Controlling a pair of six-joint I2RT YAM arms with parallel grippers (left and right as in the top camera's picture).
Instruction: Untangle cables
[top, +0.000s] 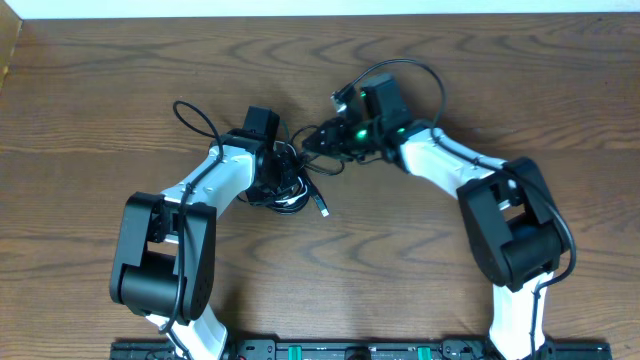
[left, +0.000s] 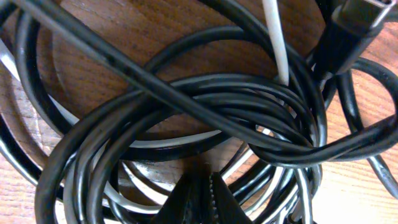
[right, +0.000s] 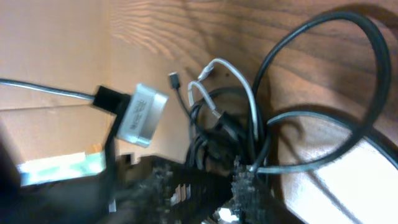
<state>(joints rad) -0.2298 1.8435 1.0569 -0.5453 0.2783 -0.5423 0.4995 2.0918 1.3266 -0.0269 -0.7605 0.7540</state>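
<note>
Two arms (top: 200, 185) bend inward over the cables (top: 292, 188), left hand (left: 200, 180) clenched, right hand (right: 233, 179) unclear.

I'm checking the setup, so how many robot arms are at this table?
2. The left arm reaches the cable tangle from the left, the right arm from the right; none seems hidden.

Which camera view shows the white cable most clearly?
Left wrist view: the white cable runs close and sharp among black cables. Right wrist view shows blurred pale loops; overhead, only a small pale bit.
</note>
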